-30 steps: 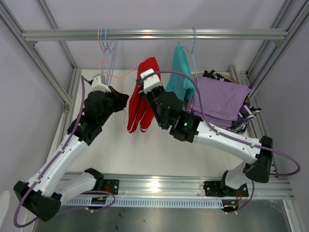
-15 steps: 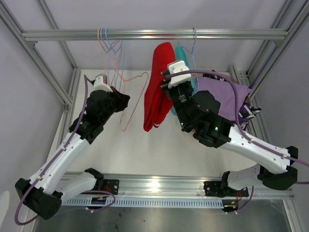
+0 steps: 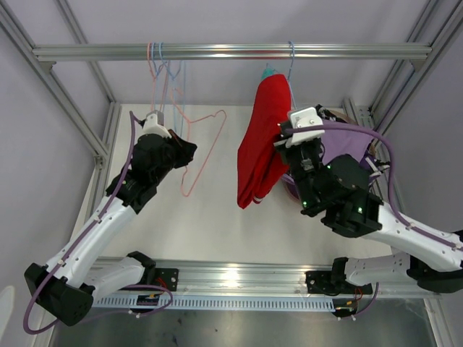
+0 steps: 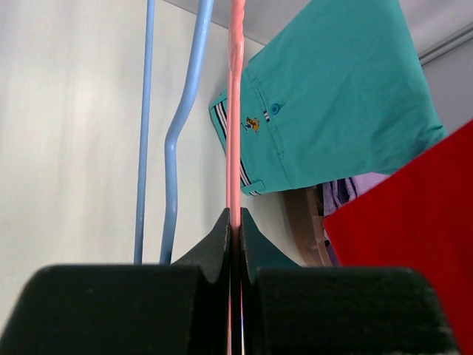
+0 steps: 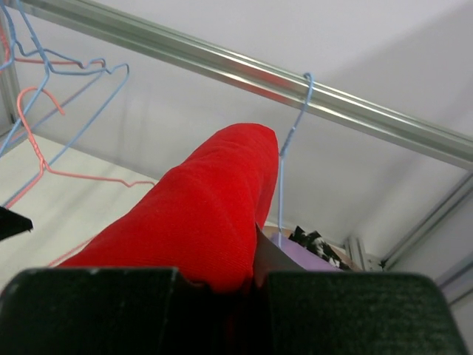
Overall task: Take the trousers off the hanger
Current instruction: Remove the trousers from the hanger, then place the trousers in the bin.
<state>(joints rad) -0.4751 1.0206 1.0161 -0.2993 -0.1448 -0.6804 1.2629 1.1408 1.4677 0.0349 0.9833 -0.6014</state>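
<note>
My right gripper is shut on the red trousers, which hang from it, lifted high at centre right. In the right wrist view the red cloth bulges out of the closed jaws. My left gripper is shut on the wire of a bare pink hanger; the left wrist view shows that wire pinched between the jaws. The teal trousers hang on a blue hanger, mostly hidden behind the red ones in the top view.
The metal rail crosses the back, with bare blue and pink hangers on its left. Lilac trousers and a black speckled pair lie piled at the back right. Frame posts stand at both sides.
My right gripper has carried the red trousers up and to the right, away from the pink hanger. The hanger is now bare in my left gripper, which has barely moved.
</note>
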